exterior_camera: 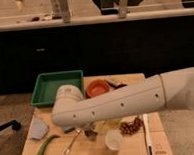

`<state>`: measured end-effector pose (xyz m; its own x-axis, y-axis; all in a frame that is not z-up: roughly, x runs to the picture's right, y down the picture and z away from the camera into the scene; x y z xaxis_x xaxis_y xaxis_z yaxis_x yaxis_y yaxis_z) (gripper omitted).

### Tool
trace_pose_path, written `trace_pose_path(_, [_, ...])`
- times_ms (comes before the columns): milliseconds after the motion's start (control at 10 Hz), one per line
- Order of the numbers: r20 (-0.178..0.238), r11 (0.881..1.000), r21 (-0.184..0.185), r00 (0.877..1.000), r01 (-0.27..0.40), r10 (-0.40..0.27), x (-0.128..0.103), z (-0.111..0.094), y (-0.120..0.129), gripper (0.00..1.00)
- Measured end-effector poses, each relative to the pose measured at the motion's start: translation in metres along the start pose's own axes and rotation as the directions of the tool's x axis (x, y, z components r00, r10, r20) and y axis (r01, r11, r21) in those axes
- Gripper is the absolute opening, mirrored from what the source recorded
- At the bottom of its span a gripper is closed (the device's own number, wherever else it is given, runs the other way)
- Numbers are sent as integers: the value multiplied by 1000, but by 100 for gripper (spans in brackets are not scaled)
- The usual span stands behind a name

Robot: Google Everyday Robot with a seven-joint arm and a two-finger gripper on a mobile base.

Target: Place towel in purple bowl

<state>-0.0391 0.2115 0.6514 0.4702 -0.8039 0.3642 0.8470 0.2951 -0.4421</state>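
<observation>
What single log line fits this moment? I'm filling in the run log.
arm: stretched leftward over table | gripper: hidden under arm's end | blue towel: on table, left, apart from arm | purple bowl: not seen

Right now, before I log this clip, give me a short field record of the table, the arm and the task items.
towel: blue-grey towel lying near the left edge, not held
purple bowl: none visible; the arm may hide it
arm: reaches from the right across the table's middle
claw: hidden behind the arm's end
green tray: back left
orange bowl: right of the tray
front: green vegetable, spoon, white cup
surface: wooden table
</observation>
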Motion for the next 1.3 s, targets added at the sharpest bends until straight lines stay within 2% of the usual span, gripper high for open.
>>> trace_pose_path(100, [-3, 1000, -1, 1000, 18, -18, -10, -1, -4, 80])
trace_pose_path(900, [-4, 1000, -2, 1000, 17, -17, -10, 0, -3, 80])
trace_pose_path(1200, [-18, 995, 17, 995, 95, -95, -25, -5, -23, 80])
trace_pose_path(1300, [-26, 989, 27, 990, 142, -142, -37, -11, -41, 80])
